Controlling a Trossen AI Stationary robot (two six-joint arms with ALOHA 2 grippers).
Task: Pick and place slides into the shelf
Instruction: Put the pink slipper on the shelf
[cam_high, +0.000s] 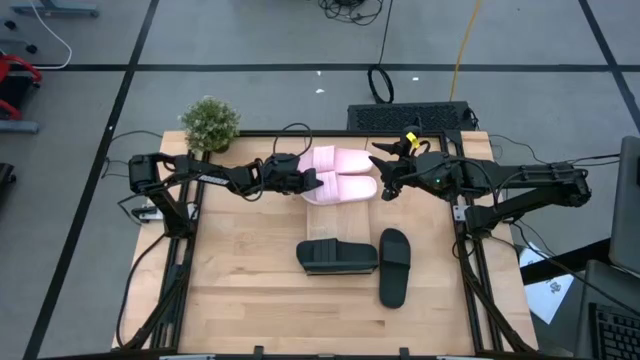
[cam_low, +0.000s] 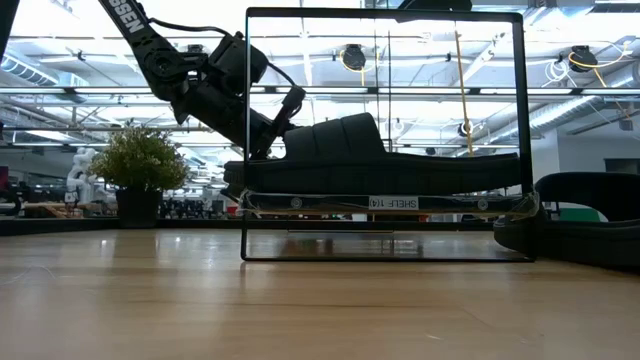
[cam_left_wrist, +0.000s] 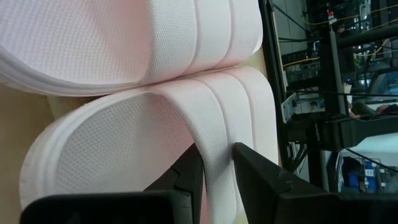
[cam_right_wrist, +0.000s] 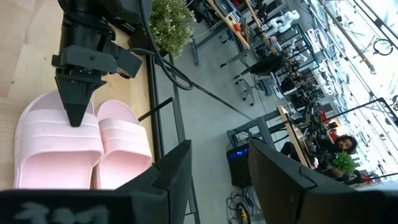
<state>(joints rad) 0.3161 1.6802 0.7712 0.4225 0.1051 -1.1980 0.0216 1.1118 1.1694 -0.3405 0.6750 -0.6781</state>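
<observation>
Two pale pink slides (cam_high: 340, 172) lie side by side on the shelf (cam_low: 400, 203), a thin dark-edged frame near the table's far edge. In the low view they are hidden behind a black slide resting sole-down on the shelf's board. My left gripper (cam_high: 310, 183) reaches in from the left and is shut on the nearer pink slide (cam_left_wrist: 124, 143). My right gripper (cam_high: 385, 182) hovers open just off the pink slides' right end and touches nothing. Two black slides lie nearer me, one lying left-right (cam_high: 337, 255) on the shelf and one near-far (cam_high: 395, 266) on the tabletop. My left gripper pinches the broad strap (cam_left_wrist: 214, 155) of the nearer pink slide at its edge, with one finger (cam_left_wrist: 186, 177) on either side of the strap. It comes from the table's left, slanting down. The slide lies flat on the shelf's board.
A small potted plant (cam_high: 210, 122) stands at the table's far left corner. The shelf's upright frame (cam_low: 246, 150) encloses the pink slides. Bare wood (cam_high: 250, 290) fills the table's near left. Cables and a dark box lie on the floor beyond the far edge.
</observation>
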